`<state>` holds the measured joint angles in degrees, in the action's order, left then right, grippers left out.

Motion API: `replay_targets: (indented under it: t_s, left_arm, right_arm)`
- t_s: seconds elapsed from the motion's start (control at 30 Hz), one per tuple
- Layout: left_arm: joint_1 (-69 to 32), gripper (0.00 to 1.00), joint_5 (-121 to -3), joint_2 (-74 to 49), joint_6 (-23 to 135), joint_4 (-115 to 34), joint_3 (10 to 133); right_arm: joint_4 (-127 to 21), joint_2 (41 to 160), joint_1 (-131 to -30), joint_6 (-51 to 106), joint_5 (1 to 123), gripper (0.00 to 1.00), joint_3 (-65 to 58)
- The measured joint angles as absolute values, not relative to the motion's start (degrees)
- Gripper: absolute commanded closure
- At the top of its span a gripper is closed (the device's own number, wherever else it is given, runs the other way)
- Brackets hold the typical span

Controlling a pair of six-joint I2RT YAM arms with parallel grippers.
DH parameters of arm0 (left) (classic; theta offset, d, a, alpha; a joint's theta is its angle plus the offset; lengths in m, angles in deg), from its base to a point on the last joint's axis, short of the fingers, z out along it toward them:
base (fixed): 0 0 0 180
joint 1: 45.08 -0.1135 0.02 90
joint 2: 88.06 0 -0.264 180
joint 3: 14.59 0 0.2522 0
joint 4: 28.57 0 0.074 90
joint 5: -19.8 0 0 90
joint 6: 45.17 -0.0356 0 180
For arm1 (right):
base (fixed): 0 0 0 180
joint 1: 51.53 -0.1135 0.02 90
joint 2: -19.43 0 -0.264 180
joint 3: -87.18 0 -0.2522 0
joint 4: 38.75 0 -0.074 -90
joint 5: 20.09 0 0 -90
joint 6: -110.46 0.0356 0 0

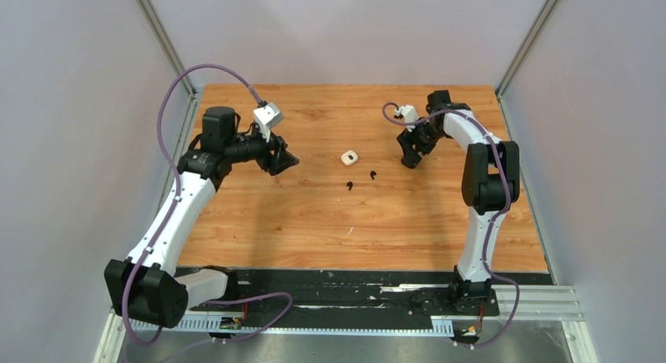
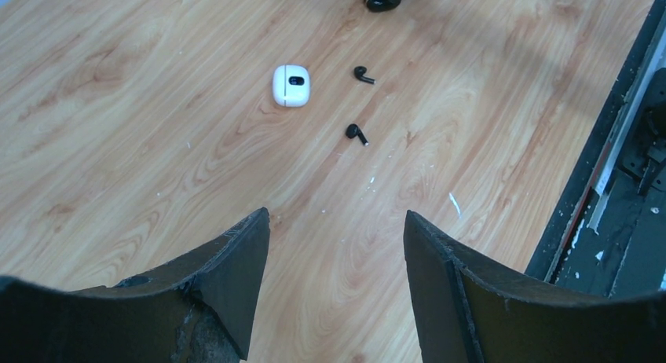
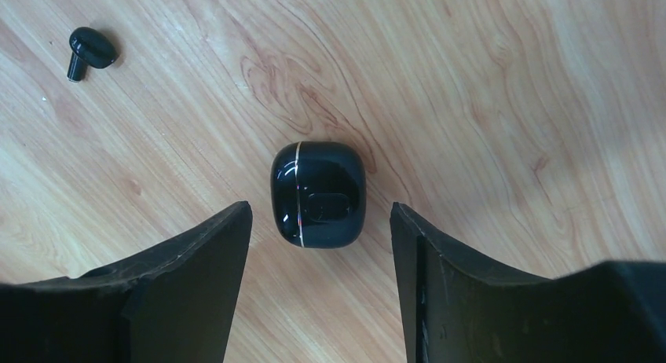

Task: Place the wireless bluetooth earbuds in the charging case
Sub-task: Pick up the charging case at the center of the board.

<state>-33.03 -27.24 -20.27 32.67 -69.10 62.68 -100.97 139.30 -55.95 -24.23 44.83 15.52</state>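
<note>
Two black earbuds [image 1: 349, 185] [image 1: 372, 174] lie on the wooden table just in front of a small white charging case [image 1: 348, 157]. The left wrist view shows the same white case [image 2: 290, 85] and both earbuds [image 2: 363, 75] [image 2: 356, 133]. A glossy black charging case [image 3: 318, 193] lies closed on the table under my right gripper [image 3: 320, 208], just ahead of its open fingertips and untouched. One earbud [image 3: 90, 50] lies to the case's left. My left gripper [image 2: 336, 214] hovers open and empty, well left of the white case.
A pale sliver of scrap [image 2: 454, 203] lies on the wood near the table's front. The black mounting rail [image 1: 353, 288] runs along the near edge. Grey walls enclose the table on three sides.
</note>
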Motion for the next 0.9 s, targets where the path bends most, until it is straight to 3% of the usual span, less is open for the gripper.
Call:
replay_targets:
  t_s: [0.13, 0.37, 0.5, 0.53, 0.7, 0.83, 0.9]
  left_arm:
    - [-33.03, 0.3, -28.4, -20.12, 34.35, -67.88, 62.68]
    - [-33.03, 0.3, -30.54, -19.72, 38.33, -64.9, 62.68]
    - [-33.03, 0.3, -31.5, -18.78, 40.16, -63.92, 62.68]
    - [-33.03, 0.3, -31.64, -18.57, 40.54, -63.81, 62.68]
    - [-33.03, 0.3, -31.96, -18.35, 41.13, -63.9, 62.68]
    - [-33.03, 0.3, -32.2, -17.95, 40.65, -65.49, 63.31]
    - [-33.03, 0.3, -32.47, -17.52, 40.3, -66.37, 64.08]
  right_arm:
    - [-101.04, 139.96, -56.21, -24.01, 44.74, 0.4, 15.39]
    - [-100.54, 141.1, -57.9, -21.63, 45.38, 0.55, 14.72]
    - [-98.53, 141.77, -58.49, -15.79, 46.45, 0.91, 14.8]
    - [-97.72, 141.77, -58.51, -12.75, 47.19, 0.94, 14.82]
    - [-91.97, 139.65, -58.55, 10.74, 50.12, 0.89, 10.85]
    - [-93.11, 135.28, -59.3, 29.02, 49.03, 0.67, 3.9]
    - [-93.96, 134.76, -60.69, 34.09, 49.31, 0.48, 3.26]
